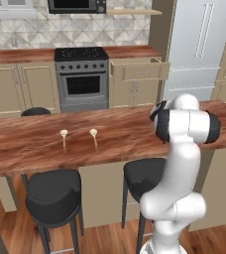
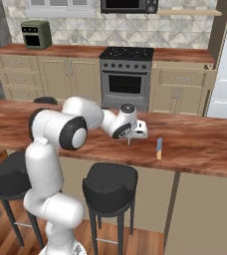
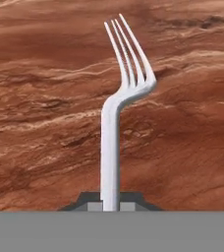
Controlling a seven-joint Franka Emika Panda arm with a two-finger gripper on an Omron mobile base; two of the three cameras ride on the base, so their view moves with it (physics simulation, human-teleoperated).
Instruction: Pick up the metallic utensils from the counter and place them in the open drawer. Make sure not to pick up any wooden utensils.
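Two wooden spoons (image 1: 79, 138) — on counter (image 1: 30, 144)

Pale grey fork (image 3: 118, 113); reddish-brown wood-grain counter (image 3: 40, 123).

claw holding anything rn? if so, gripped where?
Yes: a metal fork. The claw is shut on the lower end of its handle, with the tines pointing away, above the wooden counter.

Legible text, labels, brands, numbers, signs: none. Microwave (image 2: 129, 5), far wall: no readable marking. Toaster oven (image 2: 36, 34), far left counter: none. Stove (image 1: 81, 78): knobs unmarked. Fridge (image 1: 200, 47), far right: blank. Fork (image 3: 118, 113) and knife (image 2: 159, 148): no stamps.
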